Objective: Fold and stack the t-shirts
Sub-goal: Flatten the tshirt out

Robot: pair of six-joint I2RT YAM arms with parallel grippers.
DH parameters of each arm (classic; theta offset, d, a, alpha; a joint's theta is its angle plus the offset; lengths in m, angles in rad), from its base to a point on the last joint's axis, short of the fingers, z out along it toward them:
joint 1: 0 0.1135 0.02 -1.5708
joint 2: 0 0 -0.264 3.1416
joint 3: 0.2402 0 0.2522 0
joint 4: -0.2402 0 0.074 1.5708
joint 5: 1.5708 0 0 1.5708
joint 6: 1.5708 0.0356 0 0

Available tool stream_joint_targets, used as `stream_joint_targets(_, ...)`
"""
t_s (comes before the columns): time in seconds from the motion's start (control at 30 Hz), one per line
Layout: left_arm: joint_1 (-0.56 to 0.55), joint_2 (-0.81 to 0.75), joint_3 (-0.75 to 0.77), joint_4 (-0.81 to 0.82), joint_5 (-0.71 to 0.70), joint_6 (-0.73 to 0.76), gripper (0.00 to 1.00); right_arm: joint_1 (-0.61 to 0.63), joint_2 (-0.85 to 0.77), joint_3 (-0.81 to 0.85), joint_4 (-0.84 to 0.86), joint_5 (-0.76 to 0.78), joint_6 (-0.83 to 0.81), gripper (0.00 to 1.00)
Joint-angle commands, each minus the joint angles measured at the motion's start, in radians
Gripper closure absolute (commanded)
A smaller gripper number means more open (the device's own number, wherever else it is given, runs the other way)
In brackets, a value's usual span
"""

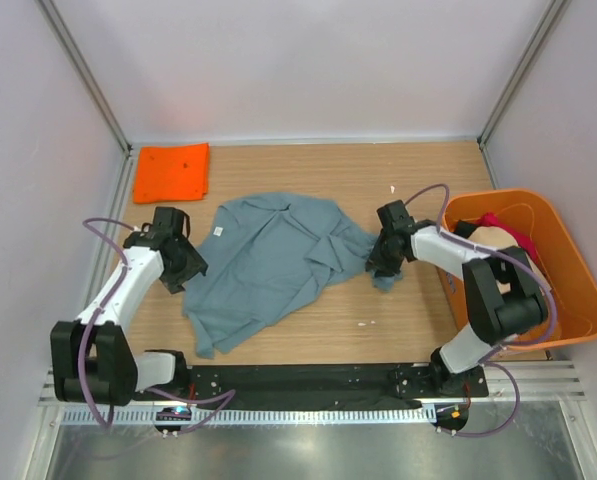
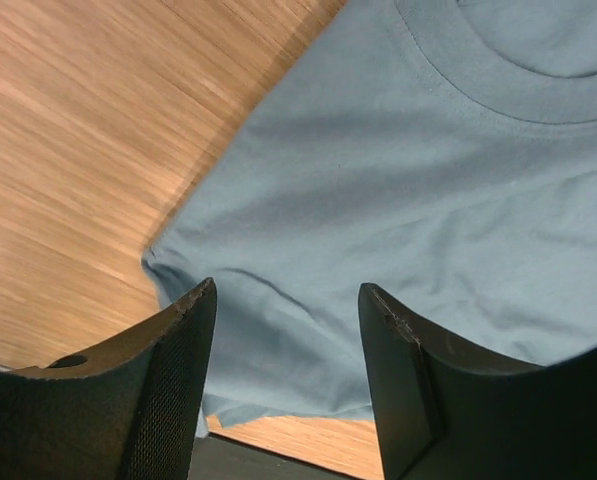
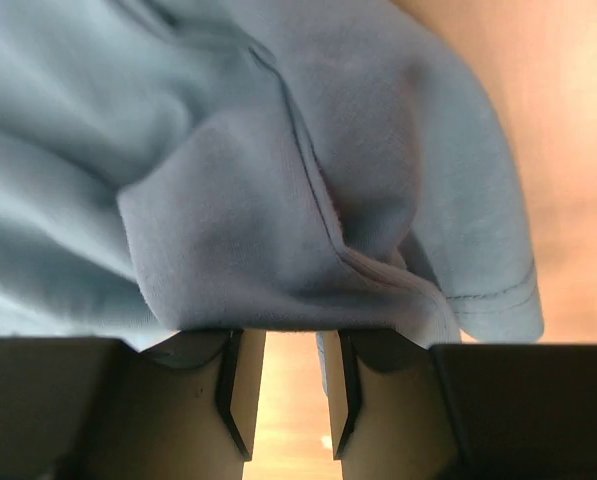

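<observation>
Shirt (image 1: 268, 265) lying between two grippers.
We see the left gripper (image 2: 286, 290) wide open and empty over it; the right gripper (image 3: 290, 335) is narrowly parted at its bunched edge, and we cannot tell whether it holds.

You were working in a lab test cell there: plain white panels (image 1: 308, 70) on aluminium posts (image 1: 83, 70) boxed in your wooden tabletop (image 1: 378, 320), robot arms (image 1: 128, 285) bolted to a black base rail (image 1: 308, 385).
</observation>
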Motion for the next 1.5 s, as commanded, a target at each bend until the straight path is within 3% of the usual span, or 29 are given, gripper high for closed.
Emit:
stream_joint_targets(0.0,-0.001,0.082,0.012,0.087,0.014,0.008,0.40,-0.059,0.127,0.140,0.106,0.098,-0.090,0.66)
stream_joint_targets(0.13,-0.001,0.206,0.054,0.150,0.035,0.064,0.41,-0.108,0.304,0.394,0.080,0.109,-0.190,0.66)
stream_joint_targets(0.23,-0.001,0.309,0.104,0.195,0.057,0.107,0.40,-0.108,0.407,0.578,-0.038,0.132,-0.285,0.63)
stream_joint_targets(0.37,-0.001,0.453,0.173,0.205,0.123,0.112,0.40,-0.102,0.382,0.691,-0.185,0.149,-0.296,0.53)
stream_joint_targets(0.43,-0.001,0.479,0.187,0.224,0.121,0.086,0.41,-0.098,0.306,0.672,-0.199,0.143,-0.284,0.40)
stream_joint_targets(0.53,-0.003,0.449,0.188,0.216,0.097,0.058,0.42,-0.090,0.249,0.625,-0.210,0.071,-0.236,0.37)
stream_joint_targets(0.67,-0.018,0.303,0.142,0.170,0.014,0.039,0.41,-0.085,0.146,0.481,-0.056,-0.092,-0.106,0.46)
stream_joint_targets(0.77,-0.024,0.154,0.026,0.167,0.016,-0.036,0.42,-0.073,0.105,0.337,0.134,-0.145,0.033,0.66)
stream_joint_targets(0.87,-0.029,0.026,-0.099,0.169,0.054,-0.092,0.44,-0.056,0.083,0.217,0.294,-0.175,0.162,0.73)
stream_joint_targets(1.2,-0.061,-0.131,-0.166,0.117,0.074,-0.161,0.46,-0.004,0.074,0.077,0.604,-0.104,0.357,0.72)
stream_joint_targets(1.47,-0.066,-0.176,-0.169,0.075,0.060,-0.149,0.46,0.007,0.129,-0.007,0.759,-0.032,0.643,0.68)
